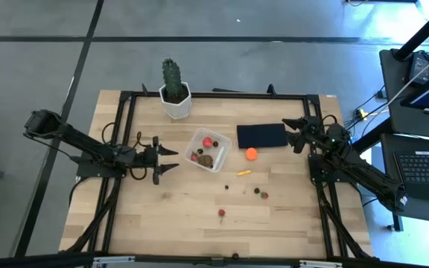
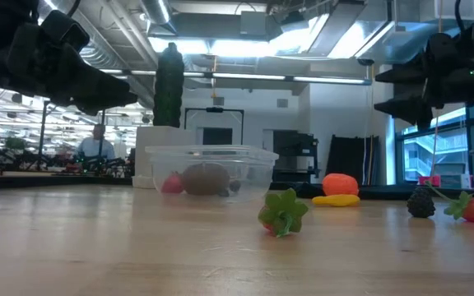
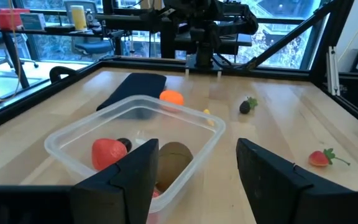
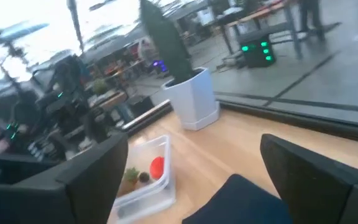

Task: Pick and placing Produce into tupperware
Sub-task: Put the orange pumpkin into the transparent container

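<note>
The clear square tupperware (image 1: 207, 150) sits mid-table and holds a red piece (image 3: 107, 153), a brown lump (image 3: 173, 155) and a dark berry (image 3: 124, 144). Loose on the wood lie an orange ball (image 1: 252, 154), a yellow sliver (image 1: 243, 173), a dark berry (image 1: 258, 190) beside a red piece (image 1: 264, 196), and a green-topped red piece (image 1: 220, 214). My left gripper (image 1: 167, 160) is open, just left of the tupperware (image 3: 135, 104) and pointing at it. My right gripper (image 1: 294, 134) is open, hovering at the right end of the flat navy rectangle (image 1: 261, 135).
A green cactus in a white hexagonal pot (image 1: 175, 95) stands at the far edge, behind the tupperware. The navy rectangle lies right of the tupperware, near the orange ball. Bare wood stretches along the table's near side and left part. A black frame edges the table.
</note>
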Robot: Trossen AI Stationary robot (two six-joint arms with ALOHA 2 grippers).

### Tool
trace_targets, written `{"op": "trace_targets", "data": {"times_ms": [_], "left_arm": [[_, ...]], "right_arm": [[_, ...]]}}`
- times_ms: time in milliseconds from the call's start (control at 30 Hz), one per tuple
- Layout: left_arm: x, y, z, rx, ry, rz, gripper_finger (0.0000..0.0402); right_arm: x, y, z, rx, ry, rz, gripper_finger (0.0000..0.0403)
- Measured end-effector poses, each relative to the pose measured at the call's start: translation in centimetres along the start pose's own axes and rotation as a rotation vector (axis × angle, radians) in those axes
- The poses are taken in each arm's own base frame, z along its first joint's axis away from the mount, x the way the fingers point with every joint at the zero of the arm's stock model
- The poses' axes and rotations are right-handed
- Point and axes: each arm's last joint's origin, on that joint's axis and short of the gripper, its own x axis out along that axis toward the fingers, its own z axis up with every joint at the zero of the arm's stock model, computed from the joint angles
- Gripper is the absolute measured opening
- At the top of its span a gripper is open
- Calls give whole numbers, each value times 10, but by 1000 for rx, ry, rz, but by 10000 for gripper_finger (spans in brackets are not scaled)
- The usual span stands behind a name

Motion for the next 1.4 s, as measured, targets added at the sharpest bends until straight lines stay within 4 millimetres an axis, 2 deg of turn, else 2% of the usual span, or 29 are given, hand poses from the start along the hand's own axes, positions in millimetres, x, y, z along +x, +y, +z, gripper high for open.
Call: {"op": "trace_targets", "data": {"times_ms": [267, 500, 833, 1400], "left_arm": [[0, 0, 0, 2, 0, 1, 208], [0, 0, 0, 20, 1, 2, 208], [0, 0, 0, 82, 1, 3, 208], [0, 0, 0, 82, 1, 2, 208]], "right_arm": [[0, 2, 3, -91, -35, 12, 380], [0, 2, 3, -10, -33, 13, 381], [0, 2, 3, -9, -31, 23, 381], [0, 4, 2, -18, 12, 107, 381]]}}
